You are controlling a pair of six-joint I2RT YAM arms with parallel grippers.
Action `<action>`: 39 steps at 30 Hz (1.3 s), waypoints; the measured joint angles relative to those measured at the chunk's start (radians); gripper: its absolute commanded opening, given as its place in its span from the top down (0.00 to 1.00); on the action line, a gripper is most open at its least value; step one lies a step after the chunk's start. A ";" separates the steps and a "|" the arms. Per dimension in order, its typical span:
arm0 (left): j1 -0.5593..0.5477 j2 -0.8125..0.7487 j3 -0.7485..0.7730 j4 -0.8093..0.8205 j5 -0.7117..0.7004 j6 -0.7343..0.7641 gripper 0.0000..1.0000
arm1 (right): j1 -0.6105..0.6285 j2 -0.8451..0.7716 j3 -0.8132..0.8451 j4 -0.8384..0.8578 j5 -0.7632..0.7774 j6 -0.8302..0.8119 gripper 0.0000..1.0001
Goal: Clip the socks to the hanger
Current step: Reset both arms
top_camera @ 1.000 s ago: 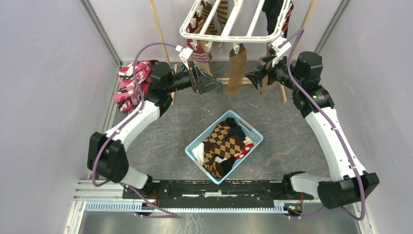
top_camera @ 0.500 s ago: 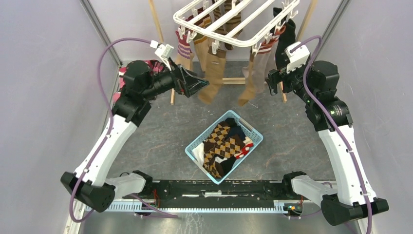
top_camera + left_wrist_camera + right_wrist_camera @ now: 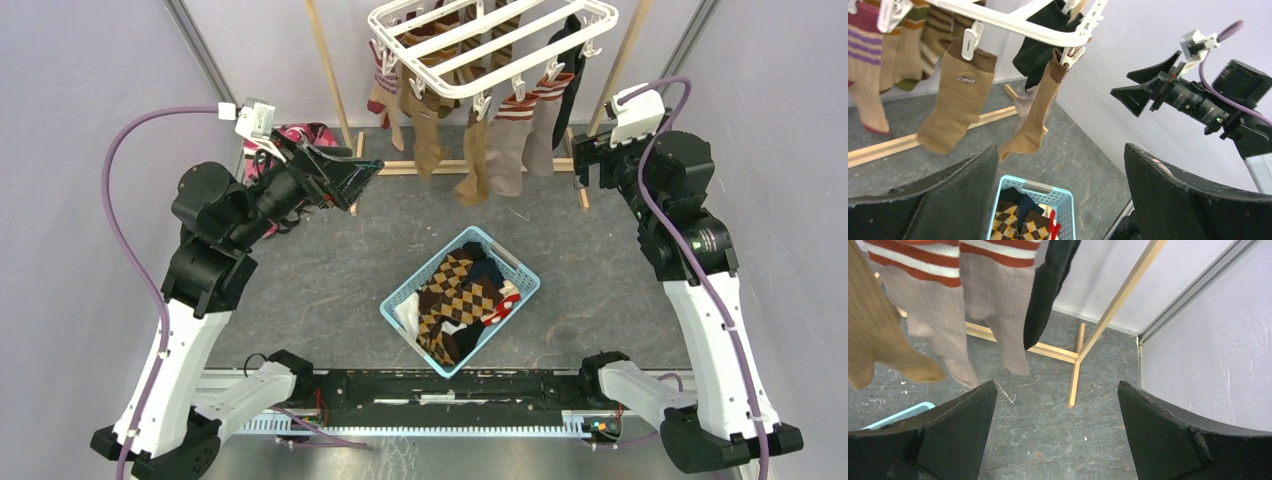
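The white hanger (image 3: 450, 92) hangs at the back with several socks clipped under it: tan ones (image 3: 430, 140), grey ones with red-white striped cuffs (image 3: 510, 150) and a black one (image 3: 568, 60). More socks, some of them argyle (image 3: 455, 300), lie in the light blue basket (image 3: 520, 275). My left gripper (image 3: 362, 180) stands open and empty to the left of the hanging socks, apart from them. In the left wrist view a tan sock (image 3: 955, 100) dangles from a clip beyond the left gripper (image 3: 1061, 150). To the right of the socks, the right gripper (image 3: 580, 160) is open and holds nothing.
A thin wooden stand (image 3: 330, 70) carries the hanger, and its foot (image 3: 1075, 365) lies on the grey floor below my right gripper (image 3: 1056, 385). A pink, red and black cloth (image 3: 300, 135) sits at the back left. Pale walls close in on both sides.
Both arms have drawn back from the hanger, the left one leftward and the right one rightward. The left gripper has opened fully. The hanger and its socks have swung.
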 measured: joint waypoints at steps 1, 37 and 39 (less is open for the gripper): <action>0.000 -0.005 0.001 -0.012 -0.010 -0.004 0.00 | 0.000 -0.009 -0.006 0.002 0.006 0.004 0.02; 0.000 0.034 0.078 -0.097 -0.069 0.020 0.00 | 0.000 0.001 0.037 0.010 0.044 0.037 0.02; 0.000 0.034 0.078 -0.097 -0.069 0.021 0.00 | 0.000 0.002 0.040 0.010 0.043 0.037 0.02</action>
